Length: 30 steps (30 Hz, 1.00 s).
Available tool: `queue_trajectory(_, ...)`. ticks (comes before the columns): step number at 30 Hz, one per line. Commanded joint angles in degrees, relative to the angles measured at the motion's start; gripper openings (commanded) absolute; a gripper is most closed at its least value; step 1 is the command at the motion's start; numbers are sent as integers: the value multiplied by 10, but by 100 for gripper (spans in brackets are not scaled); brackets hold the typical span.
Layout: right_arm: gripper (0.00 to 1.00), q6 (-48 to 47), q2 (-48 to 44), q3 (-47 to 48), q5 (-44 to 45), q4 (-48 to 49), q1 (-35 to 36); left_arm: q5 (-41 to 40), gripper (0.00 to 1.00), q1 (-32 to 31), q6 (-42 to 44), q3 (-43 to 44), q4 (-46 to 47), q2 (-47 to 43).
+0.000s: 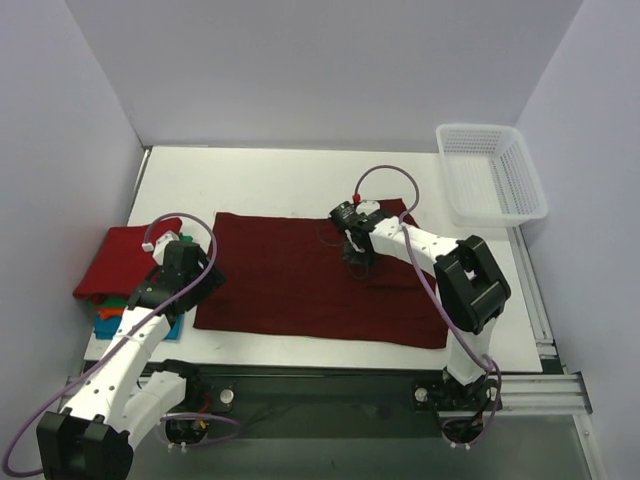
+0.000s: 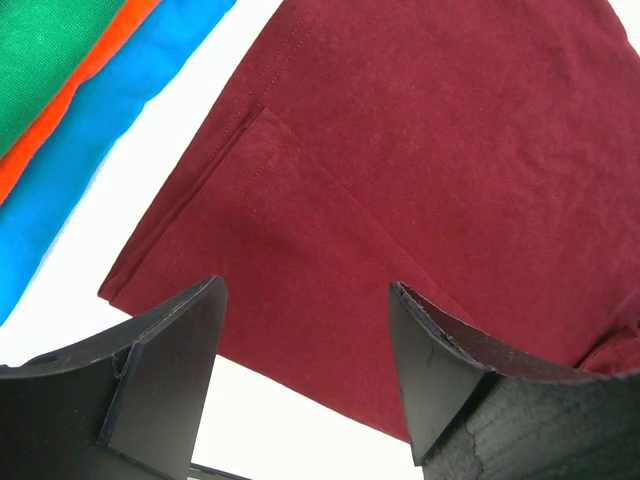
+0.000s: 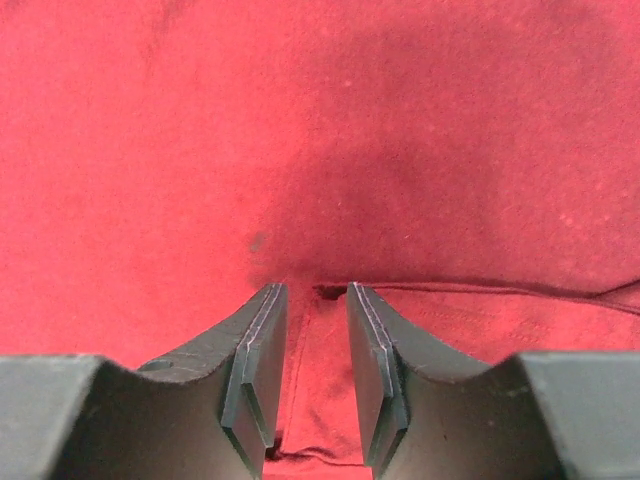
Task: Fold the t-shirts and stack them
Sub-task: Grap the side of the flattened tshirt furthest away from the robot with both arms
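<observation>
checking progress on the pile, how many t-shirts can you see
5. The maroon t-shirt lies spread mid-table; four sit stacked at the left edge: red t-shirt on top, green t-shirt, orange t-shirt and blue t-shirt below. More could hide underneath.

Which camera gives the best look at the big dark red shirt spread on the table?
The top external view: nearly the whole maroon t-shirt lies spread out there. The left wrist view shows only one hemmed corner; the right wrist view only a close patch under the right pincer.
</observation>
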Motion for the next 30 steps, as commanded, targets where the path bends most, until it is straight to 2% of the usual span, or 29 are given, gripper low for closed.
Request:
queue_trajectory(1, 31, 18, 6, 8, 27, -27, 7, 2, 76, -2, 9, 17, 25, -1)
queue_trajectory(14, 32, 25, 24, 11, 31, -33, 12, 4, 76, -3, 9, 9, 35, 3)
queue_trajectory(19, 29, 26, 27, 10, 35, -35, 12, 4, 76, -2, 9, 6, 37, 5)
queue_trajectory(23, 16, 27, 19, 8, 43, -35, 16, 5, 76, -2, 9, 3, 39, 5)
queue_trajectory(26, 11, 27, 10, 9, 52, -36, 23, 6, 76, -2, 9, 1, 41, 6)
queue_trajectory(30, 10, 20, 1, 14, 66, -35, 34, 6, 76, -2, 9, -2, 44, 8)
